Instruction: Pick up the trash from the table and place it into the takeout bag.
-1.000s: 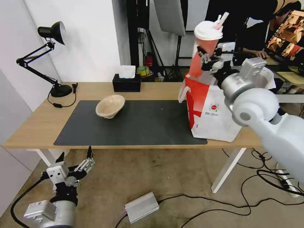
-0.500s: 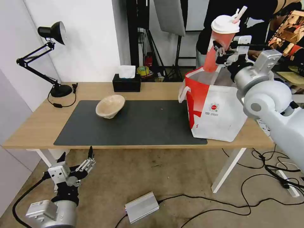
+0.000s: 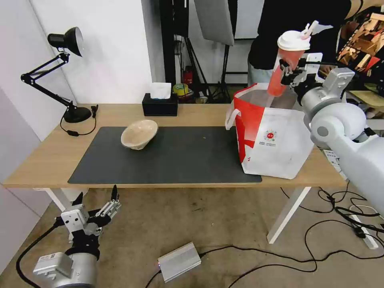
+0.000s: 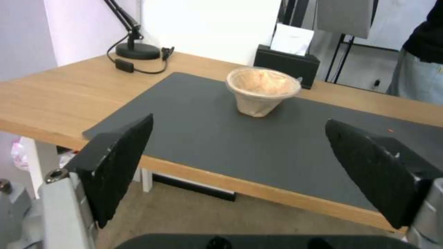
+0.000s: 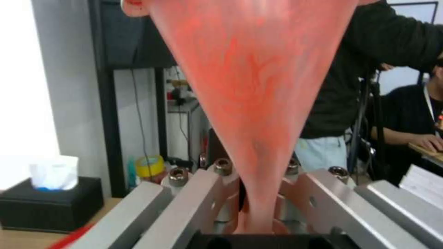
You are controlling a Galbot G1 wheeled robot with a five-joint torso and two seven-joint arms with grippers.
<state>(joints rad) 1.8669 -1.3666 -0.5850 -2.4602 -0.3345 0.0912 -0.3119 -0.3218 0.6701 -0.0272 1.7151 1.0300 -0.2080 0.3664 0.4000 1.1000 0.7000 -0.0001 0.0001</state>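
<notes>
Light wood and a dark grey mat [image 3: 168, 156] make up the table [image 3: 44, 160], with the takeout bag [image 3: 276, 140] standing open on its right end, the foil lining showing at its mouth. Over that mouth the right gripper [image 3: 289, 69] is clamped on the red drink cup [image 3: 286, 64], which leans lid-up with its base just above the bag's far rim; the right wrist view shows the cup's narrow end pinched between the metal fingers [image 5: 171, 207]. To finish this step well, I judge the cup should be lowered well inside the walls before the fingers part, since a release from this height could tip it against the rim or jar the lid. Keeping the base centred over the opening, clear of the near handle [image 3: 230, 116], looks sensible. The beige paper-pulp bowl [image 3: 139, 134] sits on the mat, well apart from the bag. The left gripper [image 3: 96, 208] is held in front of the table's front edge, its pads [image 4: 120, 166] spread wide and holding nothing.
</notes>
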